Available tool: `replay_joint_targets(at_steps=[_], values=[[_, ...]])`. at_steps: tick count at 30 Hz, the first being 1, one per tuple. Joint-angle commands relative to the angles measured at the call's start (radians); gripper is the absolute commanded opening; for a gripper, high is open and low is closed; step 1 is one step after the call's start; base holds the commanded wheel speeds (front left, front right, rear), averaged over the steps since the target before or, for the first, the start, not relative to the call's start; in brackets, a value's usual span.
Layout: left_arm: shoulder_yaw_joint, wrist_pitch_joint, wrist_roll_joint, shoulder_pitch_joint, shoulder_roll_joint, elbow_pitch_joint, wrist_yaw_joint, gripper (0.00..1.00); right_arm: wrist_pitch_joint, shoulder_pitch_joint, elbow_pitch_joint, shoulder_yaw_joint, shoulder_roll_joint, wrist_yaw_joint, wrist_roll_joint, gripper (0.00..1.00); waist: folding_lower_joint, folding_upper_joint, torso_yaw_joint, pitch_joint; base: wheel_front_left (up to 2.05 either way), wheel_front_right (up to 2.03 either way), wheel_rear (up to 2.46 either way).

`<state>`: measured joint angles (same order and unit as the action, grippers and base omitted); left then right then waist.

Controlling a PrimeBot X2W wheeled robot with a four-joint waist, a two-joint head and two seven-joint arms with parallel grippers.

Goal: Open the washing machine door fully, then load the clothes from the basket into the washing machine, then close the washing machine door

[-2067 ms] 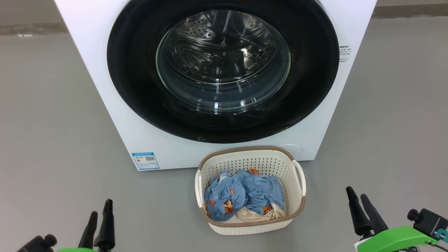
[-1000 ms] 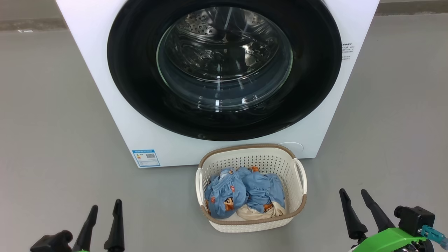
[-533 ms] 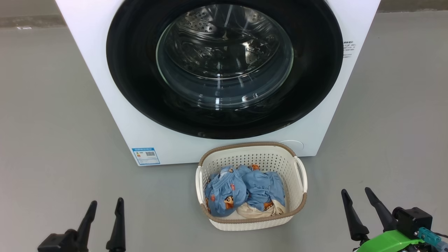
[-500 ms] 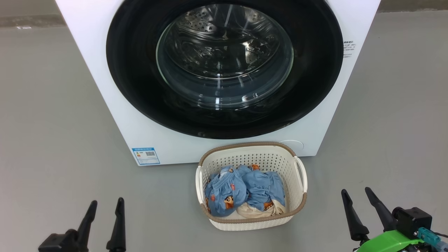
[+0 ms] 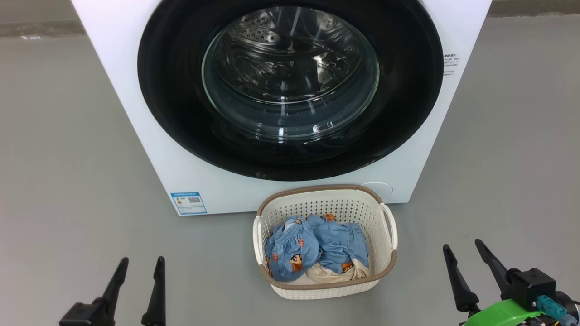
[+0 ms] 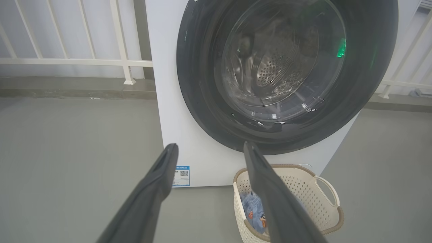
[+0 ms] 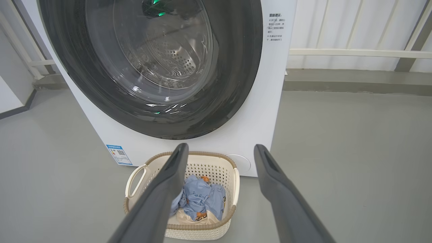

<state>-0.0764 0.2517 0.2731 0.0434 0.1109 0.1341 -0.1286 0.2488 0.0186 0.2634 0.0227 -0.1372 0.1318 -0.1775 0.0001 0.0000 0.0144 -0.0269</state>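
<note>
The white washing machine [image 5: 136, 117] stands ahead with its round black-ringed glass door [image 5: 290, 86] shut flat against the front. On the floor just before it sits the cream basket [image 5: 385, 260] holding light blue printed clothes [image 5: 312, 246] over a cream piece. My left gripper [image 5: 141, 265] hangs open at the lower left, well short of the basket, nothing between its fingers. My right gripper [image 5: 463, 248] is open at the lower right, also empty. The left wrist view shows the door [image 6: 199, 87] and basket [image 6: 324, 202] past the open gripper [image 6: 210, 146]; the right wrist view shows the basket [image 7: 135, 179] and clothes [image 7: 202, 197].
Grey floor [image 5: 68, 181] spreads on both sides of the machine. A white railing [image 6: 74, 61] on a low kerb runs behind it. A blue label [image 5: 188, 203] is stuck low on the machine's front left, and small printed text [image 5: 448, 63] on its right.
Both grippers have shifted slightly: the left one moved right and lower in the view, the right one edged right. Door, basket and clothes stand as before.
</note>
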Motion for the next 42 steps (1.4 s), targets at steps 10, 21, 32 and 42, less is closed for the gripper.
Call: replay_joint_targets(at_steps=[10, 21, 32, 42], values=[[0.048, 0.010, 0.013, -0.018, 0.018, -0.003, -0.002, 1.00, 0.013, -0.007, -0.034, -0.002, -0.005, -0.001, 0.010, 1.00, -0.0001, 0.0000, -0.007, -0.001, 0.00, 0.00, 0.00], [0.057, 0.010, -0.060, -0.014, 0.014, 0.004, -0.002, 1.00, 0.013, -0.012, -0.034, 0.003, 0.000, -0.001, 0.011, 1.00, -0.0001, 0.0000, -0.014, 0.006, 0.28, 0.28, -0.55], [0.045, 0.010, -0.051, -0.024, 0.017, 0.003, -0.002, 1.00, 0.013, -0.011, -0.043, 0.012, 0.002, -0.001, 0.014, 1.00, -0.0001, 0.0000, -0.006, -0.004, 1.06, 1.06, -2.12], [0.038, 0.010, -0.039, -0.033, 0.023, 0.001, -0.002, 1.00, 0.013, -0.005, -0.044, 0.014, 0.007, -0.001, 0.015, 1.00, -0.0001, 0.0000, -0.004, -0.018, 1.23, 1.23, -2.46]])
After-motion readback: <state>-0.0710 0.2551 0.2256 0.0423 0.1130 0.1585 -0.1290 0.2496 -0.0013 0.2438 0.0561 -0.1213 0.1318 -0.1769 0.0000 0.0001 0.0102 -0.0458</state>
